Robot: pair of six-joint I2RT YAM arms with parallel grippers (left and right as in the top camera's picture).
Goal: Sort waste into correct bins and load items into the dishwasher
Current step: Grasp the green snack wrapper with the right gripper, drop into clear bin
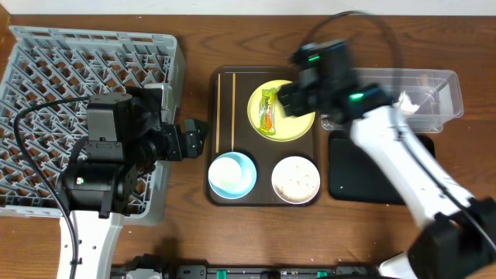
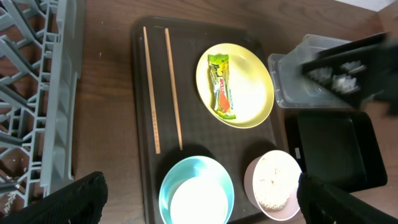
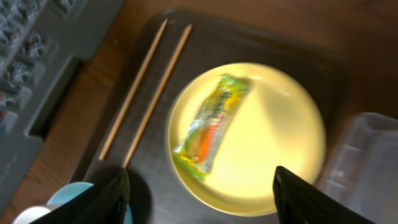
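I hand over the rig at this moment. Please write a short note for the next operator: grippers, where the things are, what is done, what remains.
Left gripper: open, empty, between the rack and the brown tray.
Right gripper: open, empty, above the yellow plate.
On the brown tray: chopsticks, plate with the wrapper on it, light blue bowl with something white inside (perhaps the cup), white bowl holding rice.
Done: tissue seems to lie in the clear tub.
Left: wrapper and rice to the tub or black tray; all dishes and chopsticks to the rack, where none shows.
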